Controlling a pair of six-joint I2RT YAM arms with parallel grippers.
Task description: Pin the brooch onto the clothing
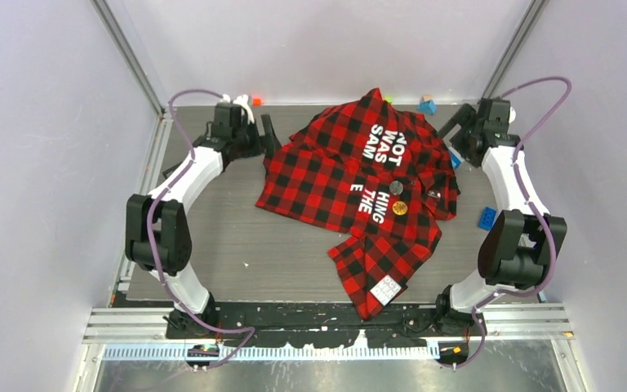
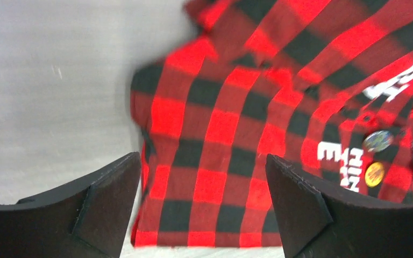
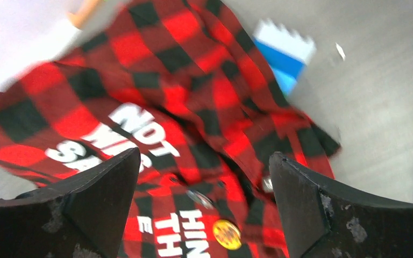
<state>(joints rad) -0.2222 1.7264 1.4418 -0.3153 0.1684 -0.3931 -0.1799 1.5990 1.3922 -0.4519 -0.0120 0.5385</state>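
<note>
Shirt (image 1: 351,188): red-and-black check flannel, soft and rumpled. It lies spread over the middle and far right of the grey wood-grain table (image 1: 212,237). One flap trails toward the near edge and carries a small white label (image 1: 387,289). White block letters run across the chest. Folds break up the lower words.

We see two small flat discs on the cloth, just beside the lettering. They are a grey brooch (image 1: 395,187) and, nearer the arms, a yellow brooch (image 1: 400,207). They sit close together but apart. We cannot tell whether either is pinned through the fabric or merely resting on it.

Left gripper (image 1: 266,133): at the far left edge of the shirt, above its corner. In the wrist view its black wedge-shaped fingers (image 2: 102,199) stand wide apart with nothing between them. Only cloth and bare table show below.

Right gripper (image 1: 457,124): at the far right edge of the shirt. Its fingers (image 3: 322,215) are matte black with scuffed pads. They are likewise spread and hold nothing, and the lettering and both discs lie beneath the gap.

Loose bits around the shirt: a blue block (image 1: 427,105) at the far edge, and a blue studded brick (image 1: 487,217) by the right arm. A small orange piece (image 1: 256,101) sits near the left wrist. The wrist views are motion-blurred, so we note no finer texture.
</note>
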